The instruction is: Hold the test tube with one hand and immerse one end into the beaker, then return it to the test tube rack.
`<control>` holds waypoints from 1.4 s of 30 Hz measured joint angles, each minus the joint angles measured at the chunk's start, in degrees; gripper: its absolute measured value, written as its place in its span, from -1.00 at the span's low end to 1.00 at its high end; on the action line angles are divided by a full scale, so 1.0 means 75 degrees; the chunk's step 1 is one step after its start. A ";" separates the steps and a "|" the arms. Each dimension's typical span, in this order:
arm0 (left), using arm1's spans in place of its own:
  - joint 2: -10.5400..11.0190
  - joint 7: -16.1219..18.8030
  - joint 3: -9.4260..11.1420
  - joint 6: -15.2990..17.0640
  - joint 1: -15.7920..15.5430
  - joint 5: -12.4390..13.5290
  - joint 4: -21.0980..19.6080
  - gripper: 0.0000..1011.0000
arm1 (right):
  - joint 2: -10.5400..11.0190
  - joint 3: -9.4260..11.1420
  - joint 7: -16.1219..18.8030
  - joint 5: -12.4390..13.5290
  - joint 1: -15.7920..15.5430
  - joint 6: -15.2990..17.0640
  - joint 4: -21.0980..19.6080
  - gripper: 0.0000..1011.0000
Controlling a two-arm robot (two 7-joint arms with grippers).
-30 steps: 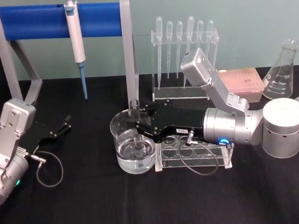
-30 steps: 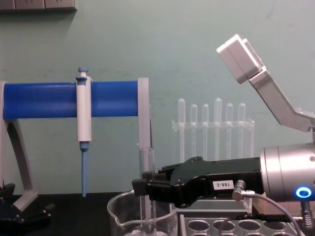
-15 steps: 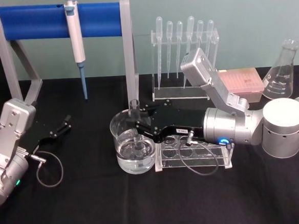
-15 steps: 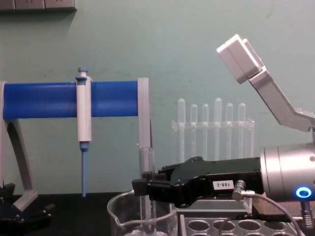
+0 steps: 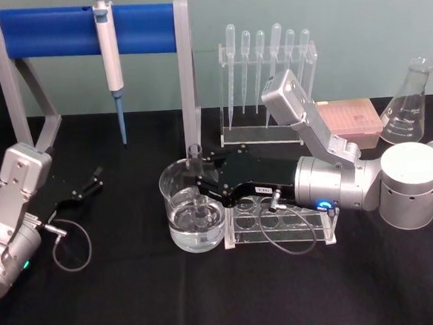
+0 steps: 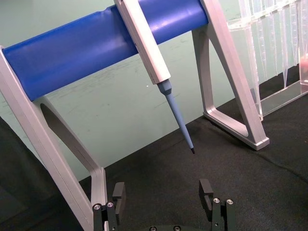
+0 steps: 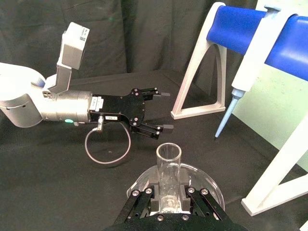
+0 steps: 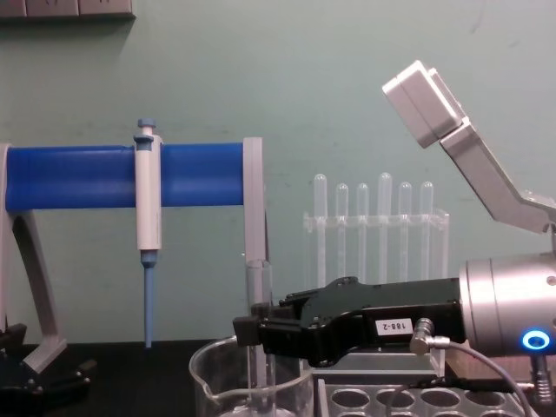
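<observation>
- Right gripper (image 5: 200, 187), centre, clamps the tube (image 5: 195, 158), tip in the beaker (image 5: 175, 214).
- Lift straight up past the rim before heading to the rack (image 5: 296, 233).
- Left gripper (image 5: 94, 179), mid-left, spread, idle.

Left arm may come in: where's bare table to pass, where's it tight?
Widest bare cloth is the front strip, near side of the beaker and test tube rack. A smaller gap lies between the beaker and the open left gripper. Crowded: right gripper, shut on the test tube, over beaker and rack, pipette rack close behind.
</observation>
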 joint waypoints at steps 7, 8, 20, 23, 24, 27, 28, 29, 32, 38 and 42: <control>0.0000 0.0000 0.0001 0.0000 0.0000 0.0000 0.0000 0.98 | 0.0000 0.0000 0.0000 0.0000 0.0000 0.0000 0.0000 -0.53; 0.0000 0.0000 0.0000 0.0000 0.0000 0.0000 0.0000 0.98 | 0.0000 0.0000 0.0000 0.0000 0.0000 0.0000 0.0000 -0.53; 0.0000 0.0000 0.0000 0.0000 0.0000 0.0000 0.0000 0.98 | 0.0000 0.0000 0.0000 0.0000 0.0000 0.0000 0.0000 -0.53; 0.0001 0.0000 0.0001 0.0000 0.0000 0.0000 0.0000 0.98 | 0.0000 0.0000 0.0000 0.0000 0.0000 0.0000 0.0000 -0.53; 0.0000 0.0000 0.0001 0.0000 -0.0001 0.0000 0.0000 0.98 | 0.0000 0.0000 0.0001 0.0000 0.0000 0.0000 0.0000 -0.53; 0.0001 0.0000 0.0000 0.0000 0.0000 0.0000 0.0000 0.98 | 0.0000 0.0000 0.0000 0.0000 0.0000 0.0000 0.0000 -0.53; 0.0000 0.0000 0.0000 0.0000 0.0000 0.0000 0.0000 0.98 | 0.0000 0.0000 0.0000 0.0000 0.0000 0.0000 0.0000 -0.53; 0.0000 0.0000 0.0000 0.0000 0.0000 0.0000 0.0000 0.98 | 0.0000 0.0000 0.0000 0.0000 0.0000 0.0000 0.0000 -0.53; 0.0000 0.0000 0.0000 0.0000 0.0000 0.0000 0.0000 0.98 | 0.0000 0.0000 0.0001 0.0000 0.0000 0.0000 0.0000 -0.53; 0.0000 0.0000 0.0000 0.0000 0.0000 0.0000 0.0000 0.98 | 0.0000 0.0000 0.0000 0.0000 0.0000 0.0000 0.0000 -0.53; 0.0000 0.0000 0.0000 0.0000 0.0000 0.0000 0.0000 0.98 | 0.0000 0.0000 0.0000 0.0000 0.0000 0.0000 0.0000 -0.53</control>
